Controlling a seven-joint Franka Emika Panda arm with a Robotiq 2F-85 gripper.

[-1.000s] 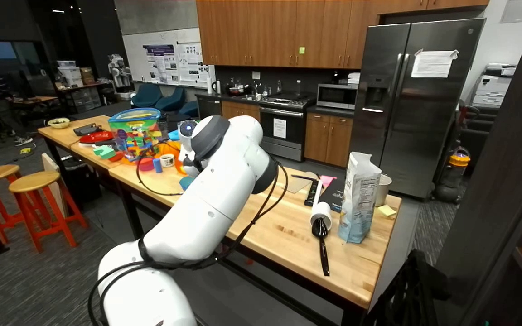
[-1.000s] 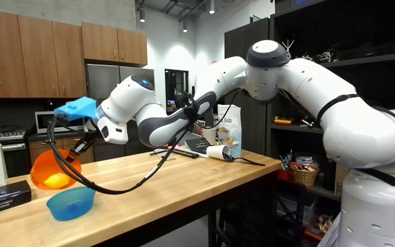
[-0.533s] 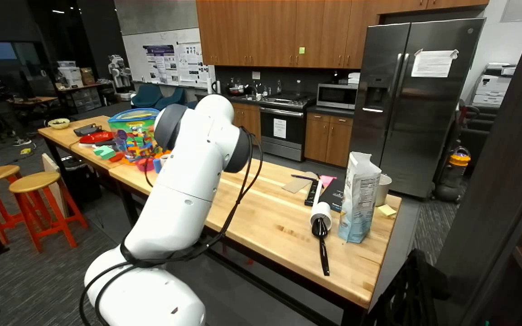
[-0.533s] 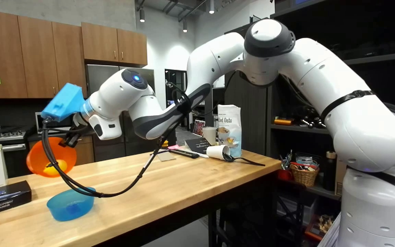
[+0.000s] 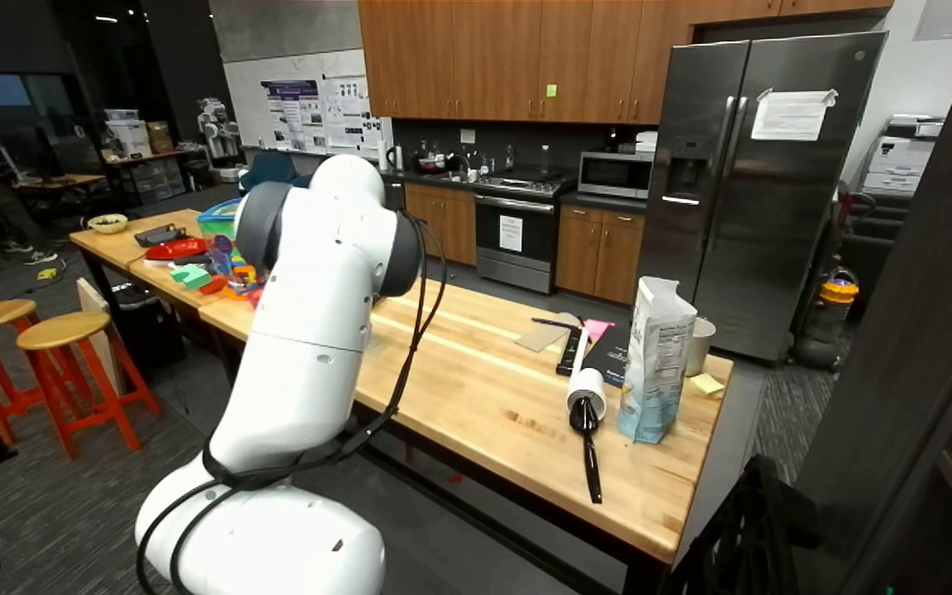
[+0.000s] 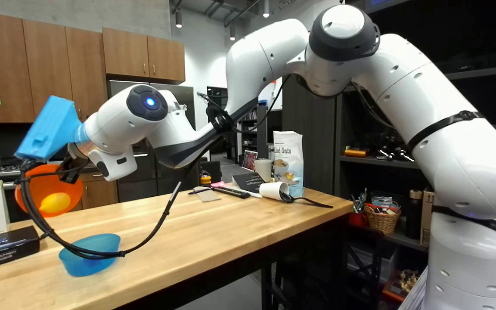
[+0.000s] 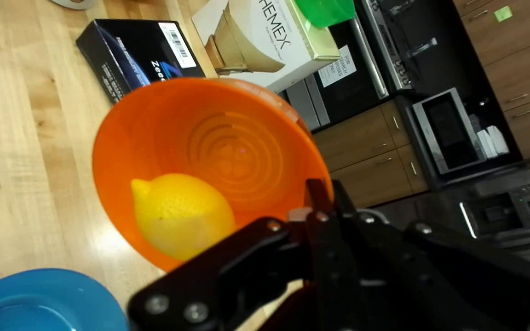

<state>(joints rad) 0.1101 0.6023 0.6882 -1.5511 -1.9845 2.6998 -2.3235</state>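
In the wrist view my gripper (image 7: 328, 193) is shut on the rim of an orange bowl (image 7: 154, 119), one finger inside the wall and one outside. The bowl is tipped well over on its side, above the table. A yellow lemon (image 7: 182, 214) rests inside it against the lower wall. An exterior view shows the same orange bowl (image 6: 37, 181) and lemon (image 6: 55, 203), with my gripper (image 6: 69, 172) at the bowl's right side. Lower down, a blue bowl (image 6: 88, 268) stands on the table. The arm hides the gripper and orange bowl in an exterior view.
A black box (image 7: 141, 55) and a Chemex box (image 7: 269, 37) with a green container (image 7: 327, 11) lie beyond the bowl. Black cables (image 6: 162, 224) loop in front of the blue bowl. An oats bag (image 6: 288, 163) and a toppled white cup (image 6: 271, 189) stand farther along the table.
In an exterior view the gripper has carried the orange bowl up and to the left, with the lemon still inside. The arm's elbow has risen. The blue bowl stays where it was.
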